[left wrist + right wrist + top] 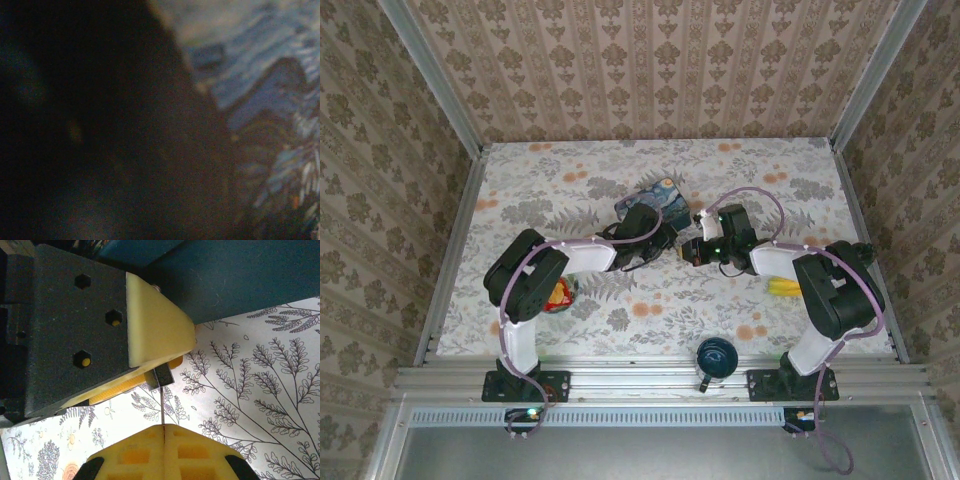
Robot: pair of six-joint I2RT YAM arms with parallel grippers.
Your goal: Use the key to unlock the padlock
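The small dark padlock (160, 377) pokes out from between the cream fingers (155, 325) of my left gripper (670, 243), which is shut on it. My right gripper (163, 427) is shut on the key (163, 407). Only the key's thin metal blade shows, running straight up from the closed yellow fingertips to the padlock's underside. From above, the right gripper (692, 250) faces the left one nose to nose over the middle of the table. The left wrist view is dark and blurred close up.
The blue-and-yellow starry-night tin (652, 200) lies just behind the grippers, also seen as the tin (225, 280) and, blurred, the tin (260, 65). A dark blue mug (717, 358) stands at the near edge. A yellow object (782, 287) lies by the right arm, a red-and-yellow one (558, 295) by the left.
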